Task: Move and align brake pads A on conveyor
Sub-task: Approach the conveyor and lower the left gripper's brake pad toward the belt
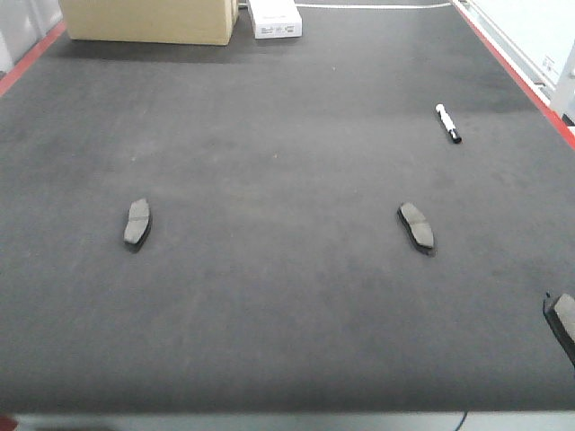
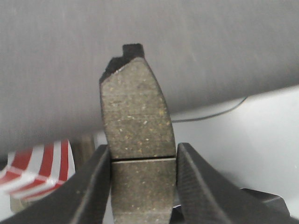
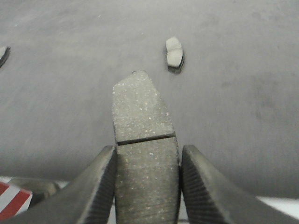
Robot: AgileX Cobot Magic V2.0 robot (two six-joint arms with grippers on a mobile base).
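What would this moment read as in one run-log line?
left end effector: shut on brake pad | right end effector: shut on brake pad | two brake pads flat on conveyor, apart, unaligned

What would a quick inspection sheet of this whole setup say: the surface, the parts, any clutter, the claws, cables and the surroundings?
Surface: dark felt-like conveyor with red edge strips.
Job's things: two brake pads lie flat on the belt, the left pad and the right pad, well apart; two more are held.
Clutter: marker pen, cardboard box, small white box.
Claws: left claw shut on a held pad; right claw shut on another held pad.
Cables: thin white cable at the far edge.
Surroundings: red-and-white striped marking below the belt edge.
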